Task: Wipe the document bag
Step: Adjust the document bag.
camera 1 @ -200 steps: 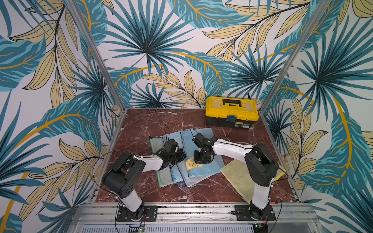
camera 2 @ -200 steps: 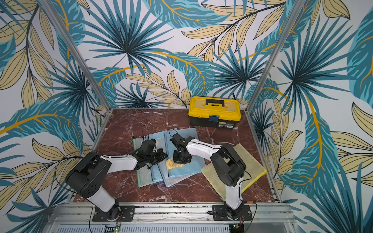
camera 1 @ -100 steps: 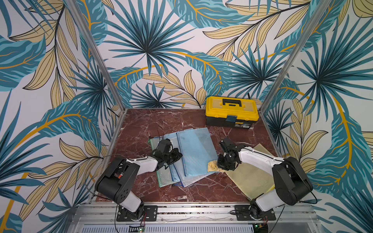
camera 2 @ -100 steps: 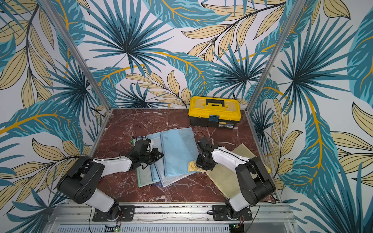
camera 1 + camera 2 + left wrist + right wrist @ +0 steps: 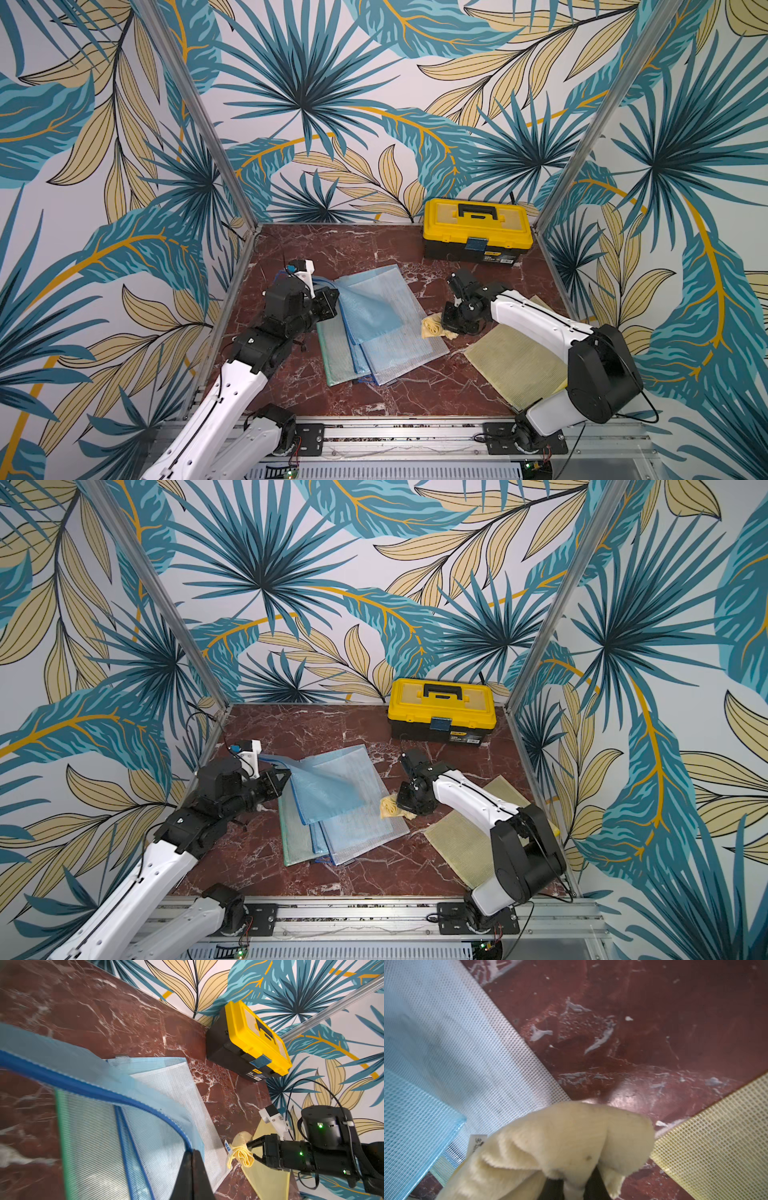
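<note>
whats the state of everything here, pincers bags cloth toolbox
left pincer: shut on the top blue bag's edge
right pincer: shut on the yellow cloth
top blue bag: one side lifted and curled
stack beneath it: lying flat, fanned out
yellow cloth: bunched up
yellow bag: lying flat
toolbox: closed, latch down

The cloth (image 5: 560, 1142) hides the fingertips of the right hand (image 5: 251, 1150); the toolbox (image 5: 478, 232) label is unreadably small
</note>
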You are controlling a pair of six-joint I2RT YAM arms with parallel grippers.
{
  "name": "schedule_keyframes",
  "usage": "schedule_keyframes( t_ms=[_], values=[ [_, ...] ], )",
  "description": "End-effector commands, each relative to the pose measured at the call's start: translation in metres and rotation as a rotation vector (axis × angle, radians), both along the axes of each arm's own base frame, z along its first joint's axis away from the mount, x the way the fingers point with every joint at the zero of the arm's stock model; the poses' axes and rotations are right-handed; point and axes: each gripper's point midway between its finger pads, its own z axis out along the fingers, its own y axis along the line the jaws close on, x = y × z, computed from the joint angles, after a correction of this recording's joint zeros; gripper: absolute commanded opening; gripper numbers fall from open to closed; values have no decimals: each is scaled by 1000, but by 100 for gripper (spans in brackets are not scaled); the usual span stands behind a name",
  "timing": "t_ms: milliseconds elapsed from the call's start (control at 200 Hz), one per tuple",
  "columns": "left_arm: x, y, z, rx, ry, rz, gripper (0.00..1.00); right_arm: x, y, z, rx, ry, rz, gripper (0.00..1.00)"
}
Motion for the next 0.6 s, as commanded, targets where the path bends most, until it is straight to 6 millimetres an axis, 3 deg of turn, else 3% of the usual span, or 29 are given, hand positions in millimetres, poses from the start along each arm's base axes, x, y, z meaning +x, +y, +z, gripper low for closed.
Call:
schedule_keyframes(
  t_ms=[0, 195, 280, 391, 511, 596],
  values=[
    [-33, 28, -35, 184, 211, 31, 0, 12, 28, 15, 9, -28, 80, 0],
    [-34, 19, -32, 211, 311, -20, 0, 43, 107, 42, 61, -103, 212, 0],
    [-34, 15, -28, 229, 320, -36, 0, 60, 129, 34, 62, -96, 219, 0],
    [-37, 7, -8, 218, 278, -59, 0, 74, 159, 21, 65, -82, 233, 0],
    [-35, 1, 8, 206, 241, -77, 0, 60, 211, 25, 63, -82, 343, 0],
    [-30, -3, 6, 220, 255, -82, 0, 23, 260, 28, 136, -62, 436, 0]
  ],
)
